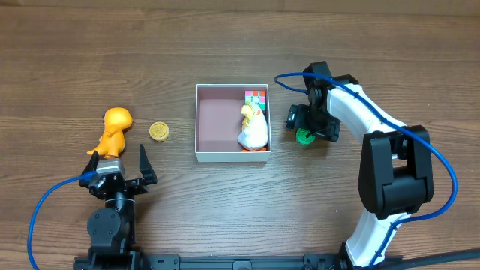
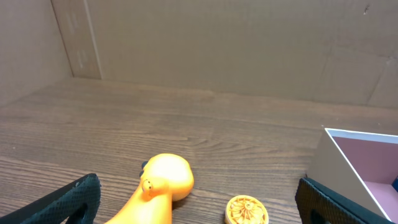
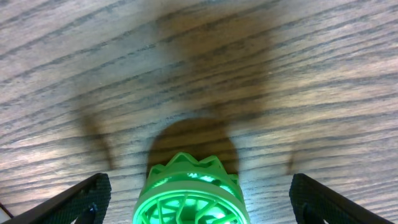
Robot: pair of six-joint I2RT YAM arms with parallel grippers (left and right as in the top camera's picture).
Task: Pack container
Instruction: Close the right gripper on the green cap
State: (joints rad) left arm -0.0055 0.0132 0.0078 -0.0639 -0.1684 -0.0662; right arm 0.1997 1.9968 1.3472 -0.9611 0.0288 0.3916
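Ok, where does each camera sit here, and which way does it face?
Overhead: above the table, looking straight down on the container; both arms show, left gripper and right gripper.
Left wrist: low, facing forward across the table past the orange toy to the wall; its open fingers show.
Right wrist: tilted down at the table, green toy close; its open fingers show.
Shared: overhead and left wrist both show orange toy and container; overhead and right wrist, the green toy.
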